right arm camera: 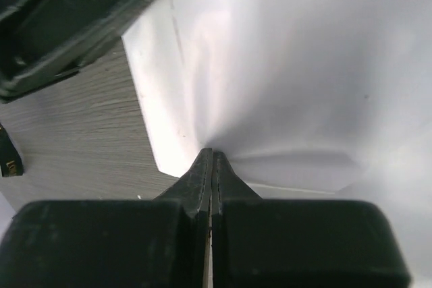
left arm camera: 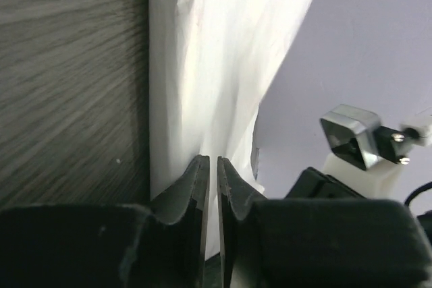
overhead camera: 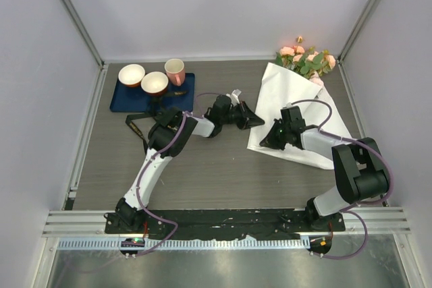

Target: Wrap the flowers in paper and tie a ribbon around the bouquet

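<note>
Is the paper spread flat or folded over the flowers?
Folded: the paper covers the flowers, except the blooms at its top.

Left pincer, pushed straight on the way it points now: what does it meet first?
The paper. The white sheet stands directly at the left pincer tips, apparently touching them. Whether it is gripped is unclear.

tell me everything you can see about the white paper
The paper is a large, thin, plain white sheet lying on the table's right side, loosely folded over the flowers poking out its far end. Its near left edge is lifted and creased; the right gripper pinches it shut, the left gripper sits at that edge.
</note>
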`<action>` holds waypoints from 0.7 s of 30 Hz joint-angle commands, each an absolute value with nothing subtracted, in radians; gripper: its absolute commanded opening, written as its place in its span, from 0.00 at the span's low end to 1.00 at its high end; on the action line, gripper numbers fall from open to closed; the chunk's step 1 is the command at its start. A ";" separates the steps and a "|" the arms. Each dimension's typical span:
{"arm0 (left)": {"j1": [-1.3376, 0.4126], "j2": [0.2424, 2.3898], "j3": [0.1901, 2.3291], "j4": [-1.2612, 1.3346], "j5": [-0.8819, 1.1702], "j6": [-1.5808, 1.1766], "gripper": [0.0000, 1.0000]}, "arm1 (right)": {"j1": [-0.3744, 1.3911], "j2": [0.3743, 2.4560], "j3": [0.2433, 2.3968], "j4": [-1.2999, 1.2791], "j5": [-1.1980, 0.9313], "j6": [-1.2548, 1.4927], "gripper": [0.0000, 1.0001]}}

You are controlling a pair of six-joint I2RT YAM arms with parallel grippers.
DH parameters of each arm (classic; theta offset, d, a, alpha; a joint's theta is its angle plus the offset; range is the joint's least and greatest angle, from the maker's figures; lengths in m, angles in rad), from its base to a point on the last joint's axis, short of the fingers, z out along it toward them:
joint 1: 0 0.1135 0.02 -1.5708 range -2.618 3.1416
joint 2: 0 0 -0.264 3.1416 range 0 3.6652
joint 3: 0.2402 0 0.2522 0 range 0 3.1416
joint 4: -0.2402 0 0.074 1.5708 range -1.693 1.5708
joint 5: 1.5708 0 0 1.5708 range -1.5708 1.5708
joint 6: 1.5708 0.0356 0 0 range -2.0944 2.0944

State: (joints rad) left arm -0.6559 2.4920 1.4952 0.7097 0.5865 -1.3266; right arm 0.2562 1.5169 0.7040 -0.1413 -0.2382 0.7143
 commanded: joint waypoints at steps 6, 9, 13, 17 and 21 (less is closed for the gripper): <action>-0.623 2.482 1.565 0.482 0.424 -1.230 0.15 | 0.261 1.531 0.617 -0.103 -0.176 0.738 0.00; -0.617 2.500 1.582 0.511 0.397 -1.246 0.08 | 0.259 1.542 0.621 -0.101 -0.176 0.735 0.00; -0.615 2.528 1.620 0.525 0.407 -1.244 0.02 | 0.252 1.557 0.627 -0.109 -0.175 0.729 0.00; -0.617 2.551 1.692 0.384 0.371 -1.210 0.00 | 0.247 1.559 0.637 -0.121 -0.176 0.726 0.00; -0.617 2.572 1.718 0.280 0.329 -1.217 0.00 | 0.247 1.552 0.646 -0.130 -0.179 0.726 0.00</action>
